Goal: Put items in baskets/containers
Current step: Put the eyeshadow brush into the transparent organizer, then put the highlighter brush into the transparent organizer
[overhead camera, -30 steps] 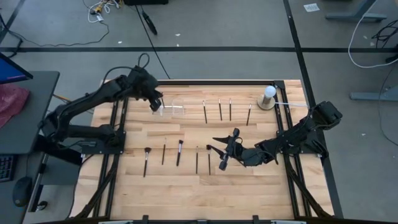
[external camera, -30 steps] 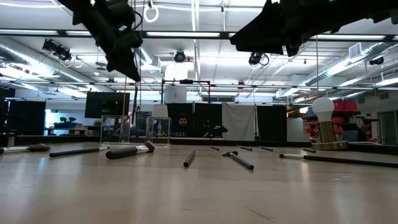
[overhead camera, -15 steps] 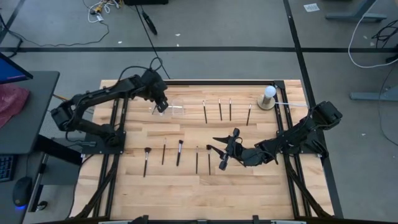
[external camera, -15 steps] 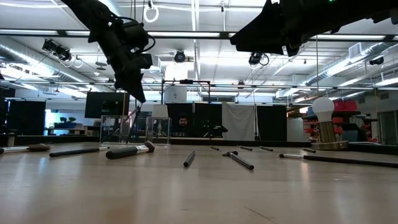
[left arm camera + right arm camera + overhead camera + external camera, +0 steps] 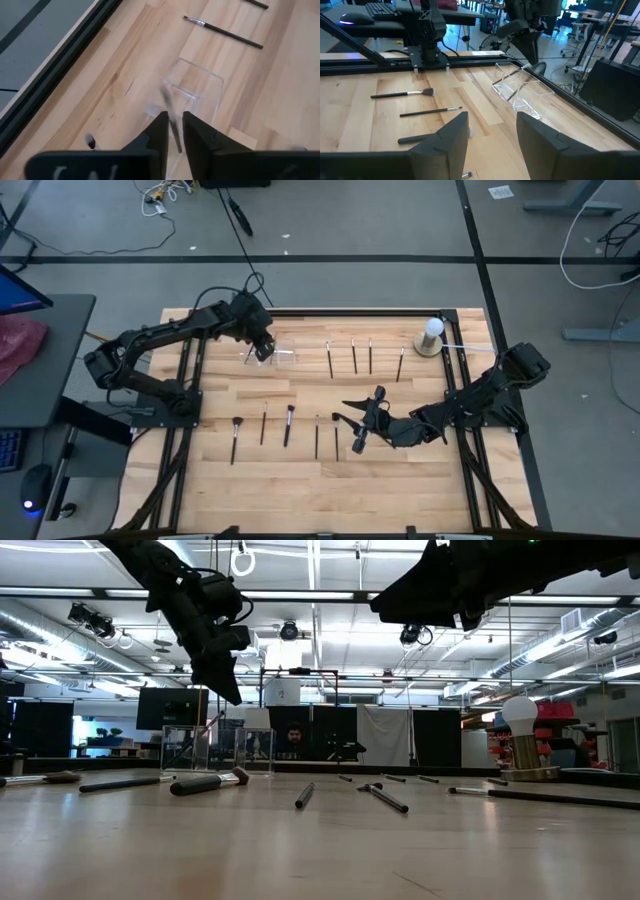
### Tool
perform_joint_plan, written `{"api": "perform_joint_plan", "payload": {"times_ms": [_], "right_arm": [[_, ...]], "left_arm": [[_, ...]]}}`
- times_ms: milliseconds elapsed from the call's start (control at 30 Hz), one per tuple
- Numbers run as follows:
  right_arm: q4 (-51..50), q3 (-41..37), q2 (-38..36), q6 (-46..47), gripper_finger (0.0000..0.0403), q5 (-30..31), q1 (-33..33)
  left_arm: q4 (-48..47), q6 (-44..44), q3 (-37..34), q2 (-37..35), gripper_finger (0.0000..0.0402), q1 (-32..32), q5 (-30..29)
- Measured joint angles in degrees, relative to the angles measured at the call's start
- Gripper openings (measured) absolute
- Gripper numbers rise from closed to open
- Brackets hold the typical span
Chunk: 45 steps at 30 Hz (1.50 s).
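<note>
The clear holder (image 5: 274, 356) stands on the wood at the far left; it also shows in the low view (image 5: 214, 747) and the left wrist view (image 5: 194, 94). Two dark brushes lean in it, lower ends inside. My left gripper (image 5: 263, 346) hovers right above it, fingers a little apart, with one brush's blurred handle (image 5: 171, 120) between them. My right gripper (image 5: 358, 427) hangs open above the near row of brushes (image 5: 289, 424). A far row of brushes (image 5: 353, 355) lies flat on the table. My left gripper points down over the holder, and the brush's upper handle (image 5: 174, 141) runs between its fingers with room on either side. I cannot tell whether either finger touches it. The brush's lower end stands inside the holder and the brush leans.
A white ball on a round base (image 5: 431, 334) stands at the far right corner, with a thin rod (image 5: 470, 347) beside it. Black frame rails (image 5: 190, 380) run along both table sides. Bare wood lies toward the near edge (image 5: 330, 490).
My left gripper moved down a little over the holder and is still moving slowly. The brush it carried hanging upright now leans, its lower end inside the holder.
</note>
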Motion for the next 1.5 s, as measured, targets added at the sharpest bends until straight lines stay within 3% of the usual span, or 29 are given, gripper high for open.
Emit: {"api": "perform_joint_plan", "payload": {"times_ms": [200,467,667,833,1100,1300,1500], "right_arm": [[0.0,0.0,0.0,0.0,0.0168,0.0,0.0],[-1.2,0.0,0.0,1.1,0.0168,0.0,-0.1],[-4.5,0.0,0.0,5.6,0.0168,0.0,-1.0],[-6.4,0.0,0.6,8.5,0.0168,0.1,-1.7],[-5.4,0.0,5.7,9.0,0.0168,0.0,-2.9],[-1.7,0.0,10.0,8.8,0.0168,-0.1,-3.9],[0.0,0.0,11.7,7.2,0.0168,-3.5,-4.7]], "left_arm": [[2.6,-0.9,0.0,0.0,0.0087,0.0,-1.6],[2.7,-2.2,-0.1,-3.8,0.0084,-2.3,-2.1],[-0.9,-4.6,-0.1,-9.9,0.0063,-11.8,-2.8],[0.2,-9.8,-2.6,-12.3,0.0043,-25.4,-11.4],[-0.1,-27.4,-9.0,-12.1,0.0017,-46.6,-27.6],[-6.7,-47.2,-10.3,-12.3,0.0004,-58.0,-29.5],[-19.6,-72.0,-10.3,-12.3,0.0004,-69.0,-31.4]]}}
